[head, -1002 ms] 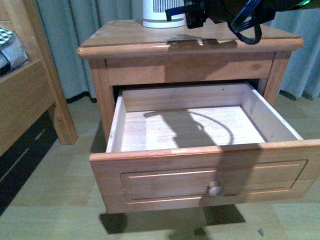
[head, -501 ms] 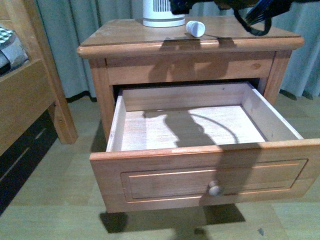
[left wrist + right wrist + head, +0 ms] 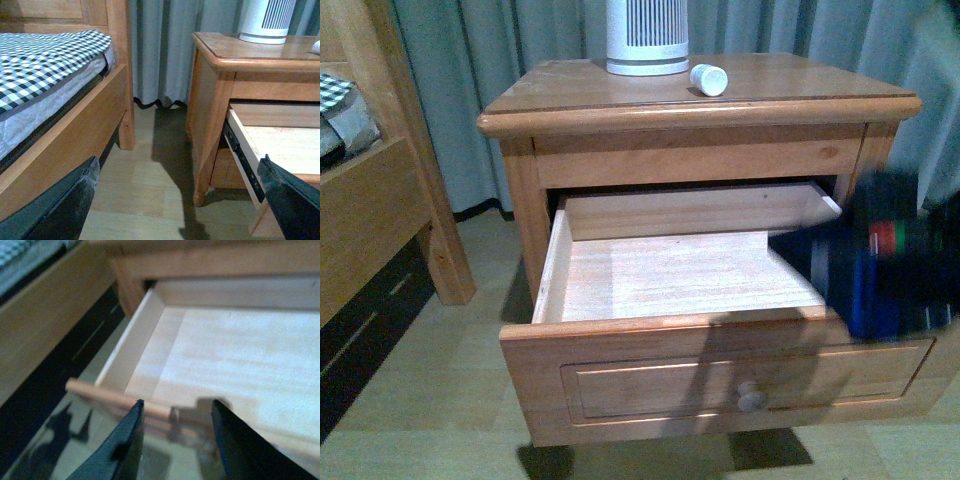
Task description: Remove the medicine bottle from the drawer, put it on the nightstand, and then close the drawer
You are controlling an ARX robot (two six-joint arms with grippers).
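The small white medicine bottle [image 3: 708,79] lies on its side on the top of the orange-brown nightstand [image 3: 570,90], beside a white ribbed tower. The upper drawer [image 3: 620,385] is pulled far out, its pale inside [image 3: 690,270] bare. Its round knob [image 3: 750,397] faces me. My right gripper [image 3: 177,404] is open and empty, over the drawer's front rim [image 3: 110,395]. The right arm shows as a dark blur [image 3: 895,265] at the drawer's right side. My left gripper [image 3: 175,200] is open and empty, held up in front of the gap between bed and nightstand.
The white tower device [image 3: 647,35] stands at the back of the nightstand top. A wooden bed frame [image 3: 380,210] with a checked cover [image 3: 45,60] stands to the left. Grey curtains [image 3: 500,50] hang behind. Pale floor [image 3: 145,185] lies between bed and nightstand.
The right arm has come down from over the nightstand top to the drawer's right front. The bottle, let go earlier, stays lying on the top.
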